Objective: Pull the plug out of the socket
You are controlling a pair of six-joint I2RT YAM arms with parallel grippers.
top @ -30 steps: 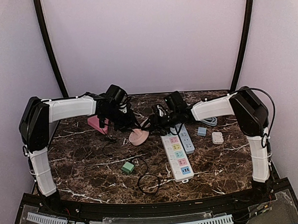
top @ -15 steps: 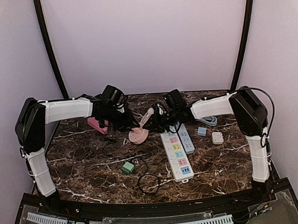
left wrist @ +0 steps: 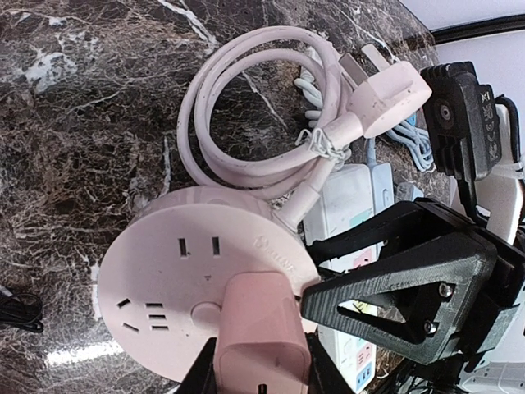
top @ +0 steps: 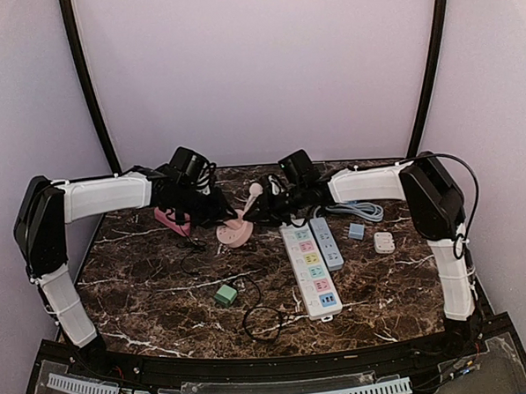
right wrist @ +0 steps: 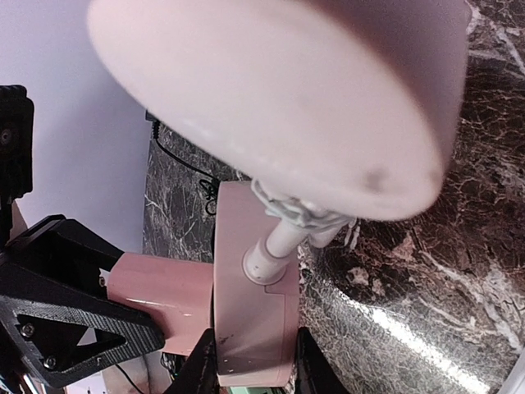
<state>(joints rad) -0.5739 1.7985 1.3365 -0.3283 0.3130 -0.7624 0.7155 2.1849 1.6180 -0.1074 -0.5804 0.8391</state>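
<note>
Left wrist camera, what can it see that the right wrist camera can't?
Only the left wrist view shows the round socket's flat top with its little holes, and the looped cable lying behind it. Only the right wrist view shows the socket side-on, its thin edge between the right gripper's jaws, plus a big blurry pink shape too close to name. Both show the socket, the pink plug stuck in it, and the left gripper shut on that plug.

The socket (top: 232,233) sits left of the power strips (top: 310,278), behind the adapter cube (top: 225,294).
</note>
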